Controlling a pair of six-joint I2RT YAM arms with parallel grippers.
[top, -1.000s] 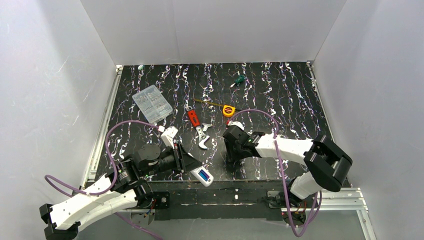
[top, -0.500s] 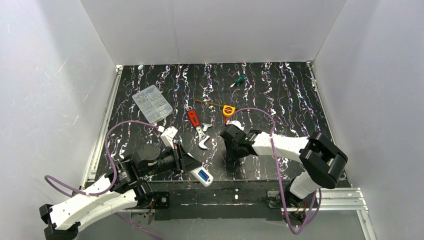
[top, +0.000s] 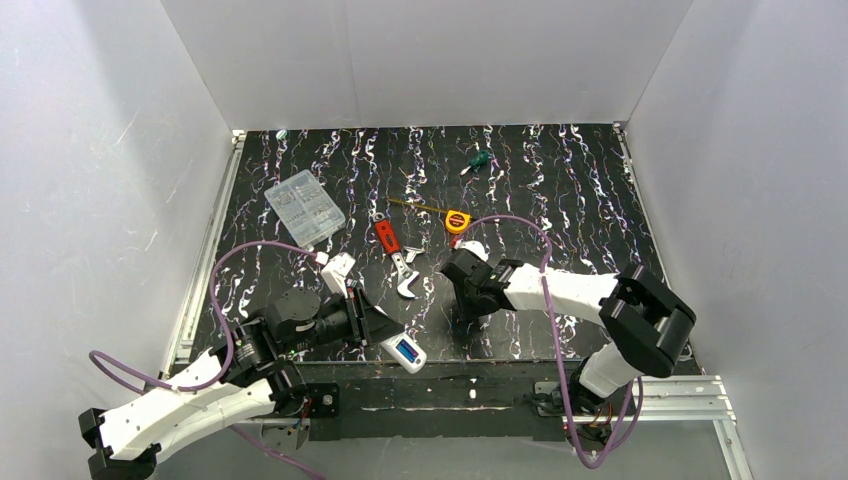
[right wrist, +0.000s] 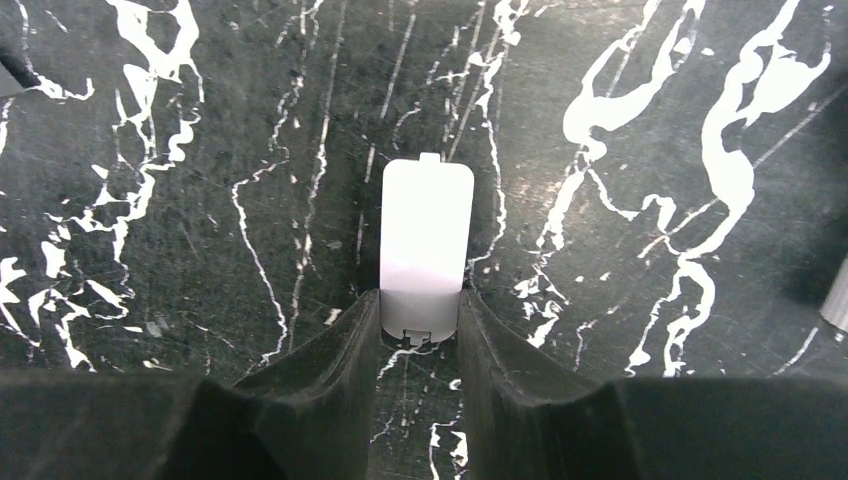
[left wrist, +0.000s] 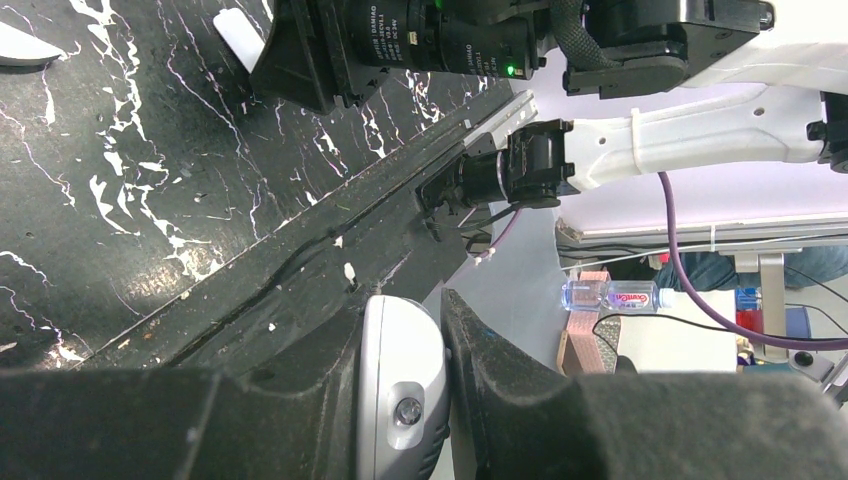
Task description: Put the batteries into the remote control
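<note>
Right wrist: right gripper (right wrist: 420, 305) nips only the end of the cover (right wrist: 427, 220), which could slip out; left gripper (left wrist: 398, 335) clamps the remote (left wrist: 402, 400).

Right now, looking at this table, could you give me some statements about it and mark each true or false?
1. The left claw grips the white remote control. True.
2. The right claw is at the yellow tape measure. False: it is at a small white cover lying flat on the table, one finger against each side. The tape measure lies farther back.
3. A red-handled wrench lies on the table. True.
4. The clear plastic box sits on the table's right side. False: it is on the left side, towards the back.
</note>
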